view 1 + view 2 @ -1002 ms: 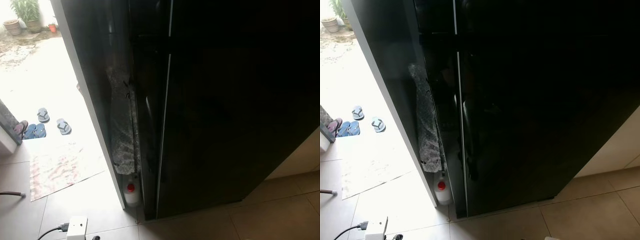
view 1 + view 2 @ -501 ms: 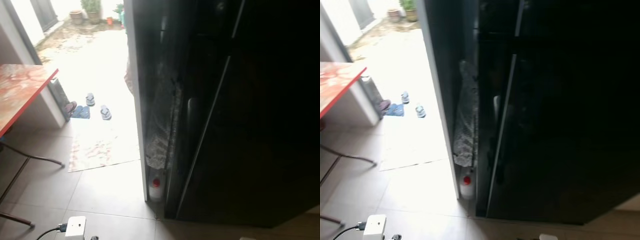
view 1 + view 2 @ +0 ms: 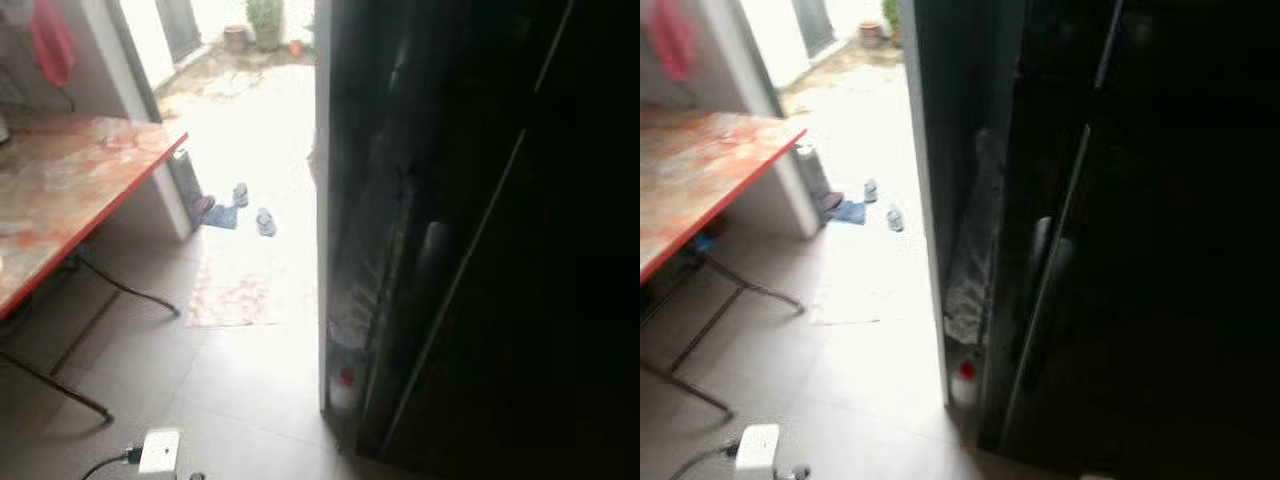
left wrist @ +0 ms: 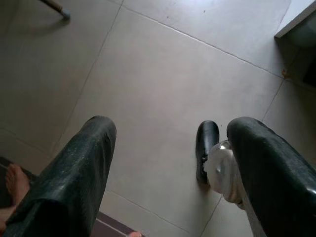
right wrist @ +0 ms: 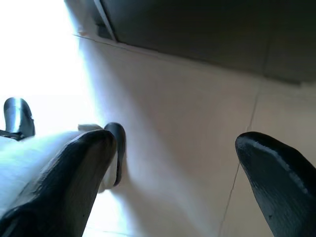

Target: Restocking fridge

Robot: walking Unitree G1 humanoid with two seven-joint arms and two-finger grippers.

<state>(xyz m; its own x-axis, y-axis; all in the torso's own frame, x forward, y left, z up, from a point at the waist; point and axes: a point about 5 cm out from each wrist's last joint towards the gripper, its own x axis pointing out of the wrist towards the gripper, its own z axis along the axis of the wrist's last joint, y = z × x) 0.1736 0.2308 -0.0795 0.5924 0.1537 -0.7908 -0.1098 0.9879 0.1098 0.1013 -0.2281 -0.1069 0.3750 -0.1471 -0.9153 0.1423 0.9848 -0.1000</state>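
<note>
The tall black fridge (image 3: 520, 250) stands on the right with its doors shut; a long handle (image 3: 1040, 290) runs down the lower door. In the left wrist view my left gripper (image 4: 168, 163) hangs open over bare floor tiles, nothing between its fingers (image 4: 74, 182). My right gripper (image 5: 182, 168) is open too, low over the tiles near the fridge's dark base, holding nothing.
A red-topped table (image 3: 60, 200) on thin metal legs stands on the left. A red-capped bottle (image 3: 344, 385) sits in the gap beside the fridge. A floor mat (image 3: 235, 292) and slippers (image 3: 250, 208) lie in the bright doorway. A white power box (image 3: 160, 450) is part of my own rig. A person's bare foot (image 4: 15, 180) is behind my left gripper.
The head camera has swung left: the fridge has slid to the right of the picture and the red table has come into view. The picture is more blurred.
</note>
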